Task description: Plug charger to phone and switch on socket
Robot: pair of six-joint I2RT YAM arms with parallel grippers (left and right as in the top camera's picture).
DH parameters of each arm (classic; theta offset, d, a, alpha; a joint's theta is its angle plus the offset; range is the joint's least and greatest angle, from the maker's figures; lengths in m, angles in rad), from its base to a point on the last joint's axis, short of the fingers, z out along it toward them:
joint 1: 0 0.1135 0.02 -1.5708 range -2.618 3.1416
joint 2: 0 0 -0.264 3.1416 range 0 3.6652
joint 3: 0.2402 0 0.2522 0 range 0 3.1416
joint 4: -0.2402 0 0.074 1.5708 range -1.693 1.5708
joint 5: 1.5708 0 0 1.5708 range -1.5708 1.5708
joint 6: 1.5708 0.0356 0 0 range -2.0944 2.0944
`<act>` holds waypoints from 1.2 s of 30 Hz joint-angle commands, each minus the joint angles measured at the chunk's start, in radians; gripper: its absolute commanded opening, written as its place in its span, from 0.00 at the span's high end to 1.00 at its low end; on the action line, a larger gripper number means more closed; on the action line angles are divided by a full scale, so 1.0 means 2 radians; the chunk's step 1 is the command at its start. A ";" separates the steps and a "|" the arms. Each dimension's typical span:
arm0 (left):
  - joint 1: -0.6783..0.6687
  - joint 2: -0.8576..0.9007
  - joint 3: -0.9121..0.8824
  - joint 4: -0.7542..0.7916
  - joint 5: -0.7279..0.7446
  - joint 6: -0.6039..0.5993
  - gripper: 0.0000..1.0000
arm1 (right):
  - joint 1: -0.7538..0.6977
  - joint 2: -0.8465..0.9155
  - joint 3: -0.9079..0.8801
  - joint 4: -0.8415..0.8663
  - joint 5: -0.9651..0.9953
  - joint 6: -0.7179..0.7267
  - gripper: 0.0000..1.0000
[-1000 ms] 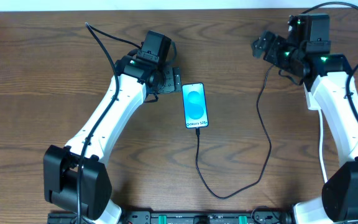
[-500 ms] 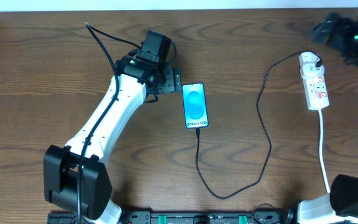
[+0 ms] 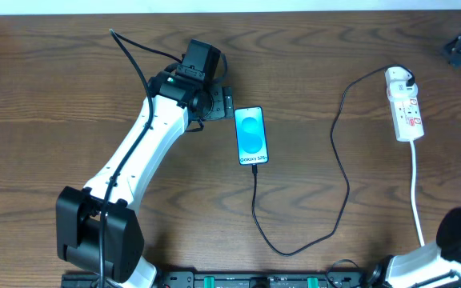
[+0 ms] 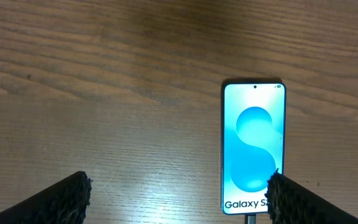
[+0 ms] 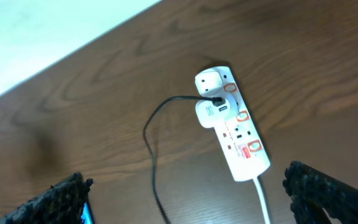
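- Dark wood-grain table [image 3: 38,96], seen from overhead.
- The phone [image 3: 251,136] lies flat mid-table with its screen lit blue. The charger cable [image 3: 347,188] enters its near end and loops round to the white adapter [image 5: 211,112] on the power strip [image 3: 405,108] at far right.
- The left gripper [image 4: 178,202] has its jaws spread wide and empty, just beside the phone.
- The right gripper [image 5: 188,196] also has its jaws spread and empty, held above the strip and apart from it.
- The red marks [image 5: 251,148] are too small to read as on or off.
- Judgement: plugging looks done, and switching is the step in hand. Next, the right arm descends and one fingertip presses the adapter's switch.
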 commanded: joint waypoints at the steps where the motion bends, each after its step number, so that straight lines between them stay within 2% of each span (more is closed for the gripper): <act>1: 0.002 0.003 0.004 -0.002 -0.008 0.005 0.10 | 0.000 0.052 0.005 0.009 -0.009 -0.038 0.01; 16: 0.002 0.003 0.004 -0.002 -0.008 0.005 0.10 | 0.001 0.222 0.005 0.015 -0.055 -0.037 0.01; 18: 0.002 0.003 0.004 -0.002 -0.008 0.005 0.10 | 0.001 0.237 0.005 0.013 -0.065 -0.042 0.05; 21: 0.002 0.003 0.004 -0.002 -0.008 0.005 0.10 | 0.004 0.251 0.005 0.012 -0.098 -0.079 0.09; 22: 0.002 0.003 0.004 -0.002 -0.008 0.005 0.10 | 0.004 0.252 0.005 0.013 -0.097 -0.080 0.09; 23: 0.002 0.003 0.004 -0.002 -0.008 0.005 0.09 | 0.005 0.254 0.005 0.016 -0.093 -0.080 0.01; 36: 0.002 0.003 0.004 -0.002 -0.008 0.005 0.10 | 0.011 0.254 0.004 0.039 -0.060 -0.080 0.01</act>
